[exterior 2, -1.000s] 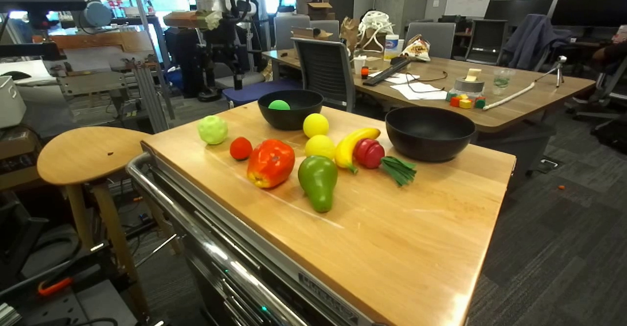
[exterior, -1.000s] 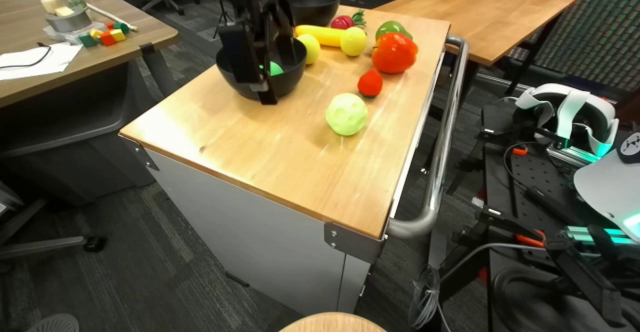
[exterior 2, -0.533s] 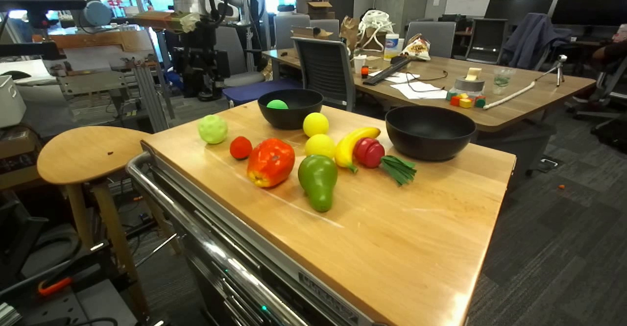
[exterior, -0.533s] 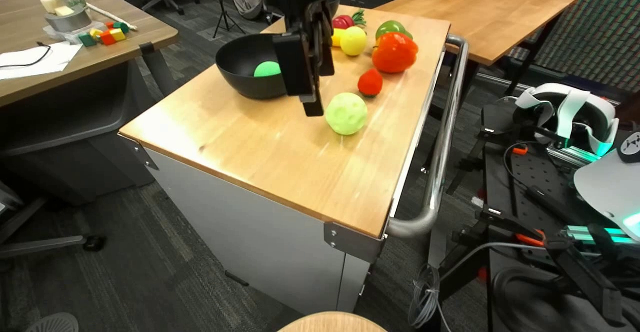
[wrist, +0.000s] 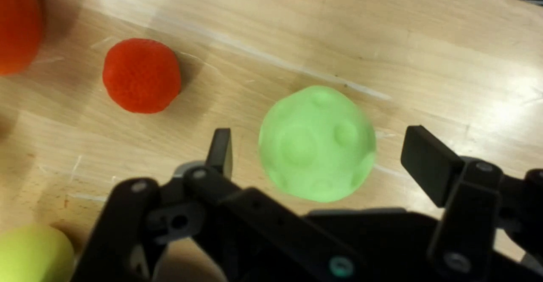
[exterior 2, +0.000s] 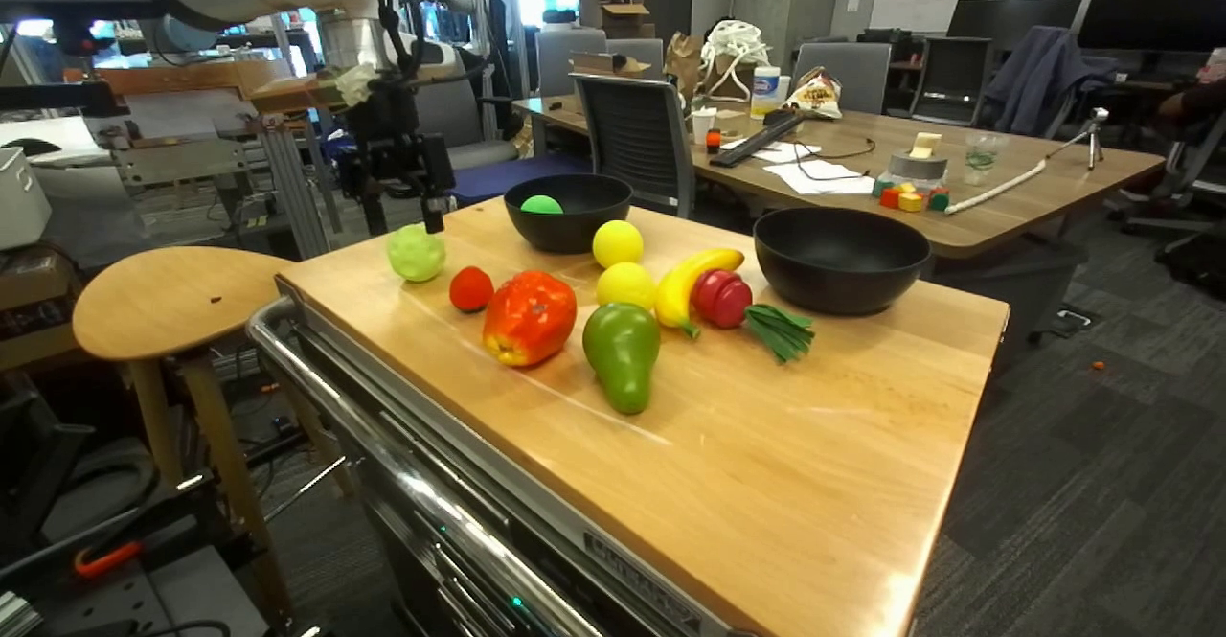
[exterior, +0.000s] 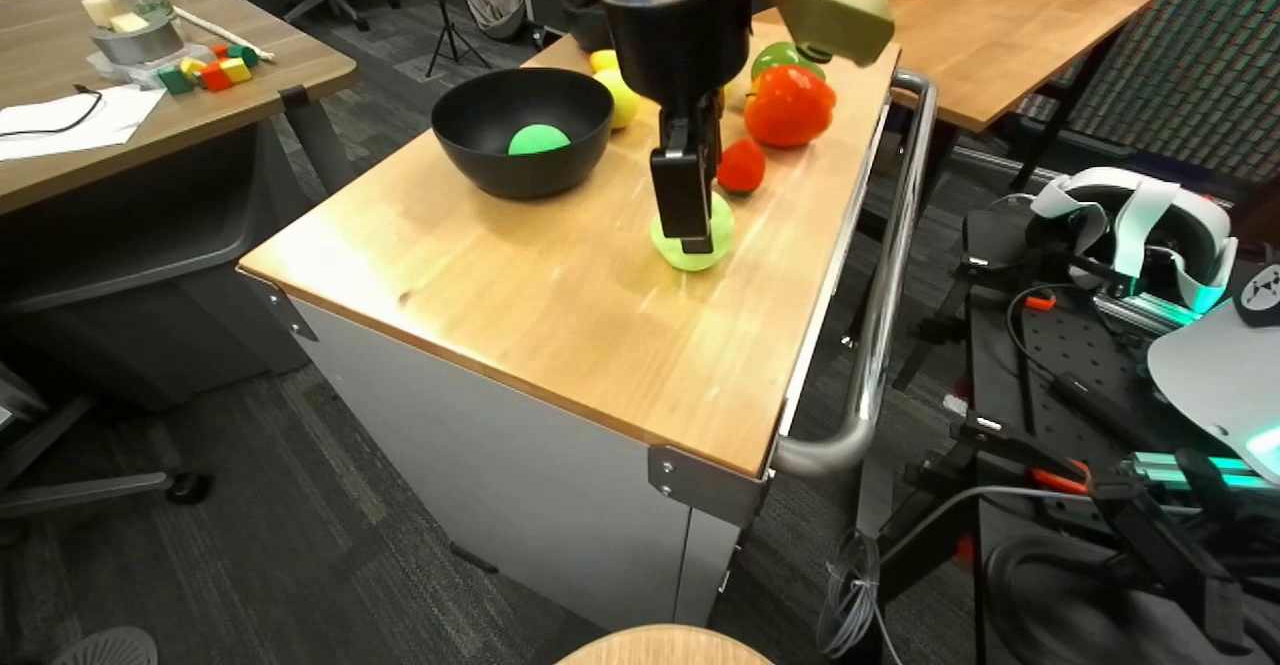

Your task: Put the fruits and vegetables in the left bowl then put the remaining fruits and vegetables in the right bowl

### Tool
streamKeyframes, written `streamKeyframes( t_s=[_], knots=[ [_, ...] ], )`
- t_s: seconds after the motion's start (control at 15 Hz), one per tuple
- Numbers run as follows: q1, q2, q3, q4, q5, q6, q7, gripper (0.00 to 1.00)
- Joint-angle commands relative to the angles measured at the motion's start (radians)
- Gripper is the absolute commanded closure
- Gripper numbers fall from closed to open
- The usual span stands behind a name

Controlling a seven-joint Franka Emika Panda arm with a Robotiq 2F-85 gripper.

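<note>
My gripper is open above the pale green ball. In the wrist view the ball shows between the spread fingers, with a gap on each side. A small red fruit lies beside it, then the large red-orange one. The bright green ball rests inside the left bowl. Farther along the tabletop are two round yellow fruits, the banana, a green pear-shaped fruit and a dark red piece with green leaves. Nothing shows inside the right bowl.
All of this stands on a wooden cart top, with a metal handle rail along one long side. A round wooden stool stands close to the cart's end. Beyond the cart is a cluttered table.
The gripper has moved away from the left bowl and lowered over the pale green ball, staying open. The bright green ball stays in the bowl; the other fruits lie where they were.
</note>
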Motion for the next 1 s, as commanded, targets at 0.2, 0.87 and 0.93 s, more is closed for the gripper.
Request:
streamKeyframes(
  t_s=[0.2, 0.87, 0.93],
  knots=[
    [-0.022, 0.048, -0.017, -0.054, -0.016, 0.197, 0.0, 0.32],
    [-0.077, -0.132, -0.046, -0.025, 0.069, 0.337, -0.007, 0.78],
    [-0.086, -0.133, -0.051, -0.007, 0.061, 0.364, 0.014, 0.79]
  ],
)
